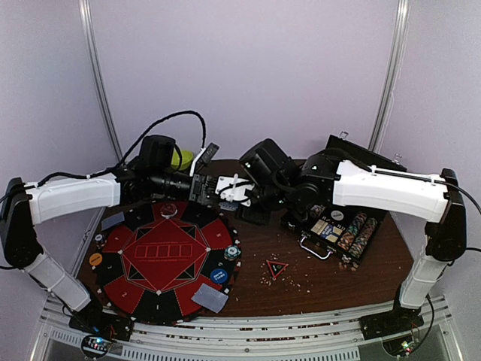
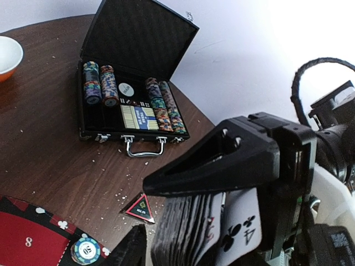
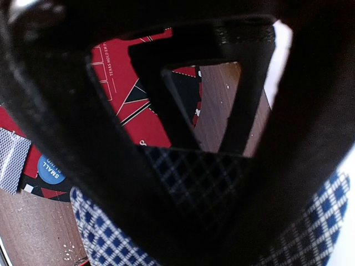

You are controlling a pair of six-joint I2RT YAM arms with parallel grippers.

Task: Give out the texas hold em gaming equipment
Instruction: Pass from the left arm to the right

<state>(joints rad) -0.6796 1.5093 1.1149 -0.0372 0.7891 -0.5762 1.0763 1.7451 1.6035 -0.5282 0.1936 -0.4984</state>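
My left gripper (image 1: 207, 186) is shut on a deck of playing cards (image 2: 191, 230), held on edge above the table; a four of clubs faces out. My right gripper (image 1: 252, 195) meets it at the table's back middle. In the right wrist view a blue-checked card back (image 3: 100, 235) fills the space between its dark fingers, so it seems shut on a card. The red-black triangle marker (image 1: 276, 268) lies on the wood and shows in the left wrist view (image 2: 139, 208). A striped chip (image 1: 233, 252), blue button (image 1: 219, 276), orange button (image 1: 95, 259) and face-down cards (image 1: 210, 298) lie at the mat's rim.
The round red-black poker mat (image 1: 161, 256) covers the left half of the table. The open black chip case (image 1: 346, 226) with rows of chips stands at the right, also in the left wrist view (image 2: 133, 83). A white bowl (image 2: 8, 55) is far back. Crumbs dot the wood.
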